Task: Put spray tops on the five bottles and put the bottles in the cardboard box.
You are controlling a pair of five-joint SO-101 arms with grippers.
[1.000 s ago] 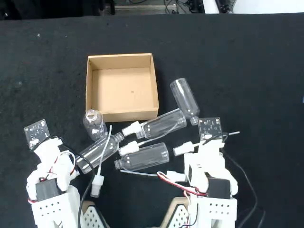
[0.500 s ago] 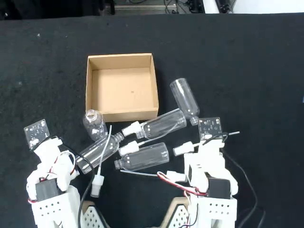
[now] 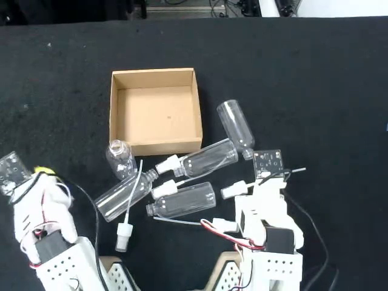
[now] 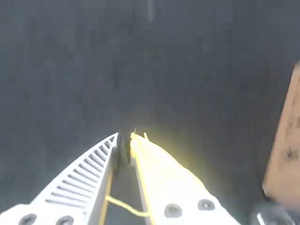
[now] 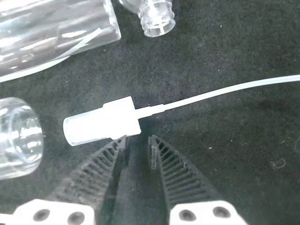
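Clear plastic bottles lie between the arms below the cardboard box (image 3: 156,109). One bottle (image 3: 209,159) lies with its open neck by a loose white spray top; another (image 3: 182,200), a third (image 3: 124,194) and a fourth (image 3: 236,126) lie open-necked, and a short one (image 3: 119,159) stands by the box. A loose spray top (image 5: 101,124) with its long tube lies just ahead of my right gripper (image 5: 137,143), whose fingers stand slightly open on nothing. Another spray top (image 3: 124,233) lies near the left base. My left gripper (image 4: 125,137) is shut over bare table, left of the box.
Black cloth covers the table (image 3: 315,85), with free room to the right and behind the box. A further white spray top (image 3: 162,189) lies among the bottles. The box corner (image 4: 283,159) shows in the left wrist view.
The left arm has swung out to the left, away from the bottles. The right arm, bottles and spray tops have not moved.
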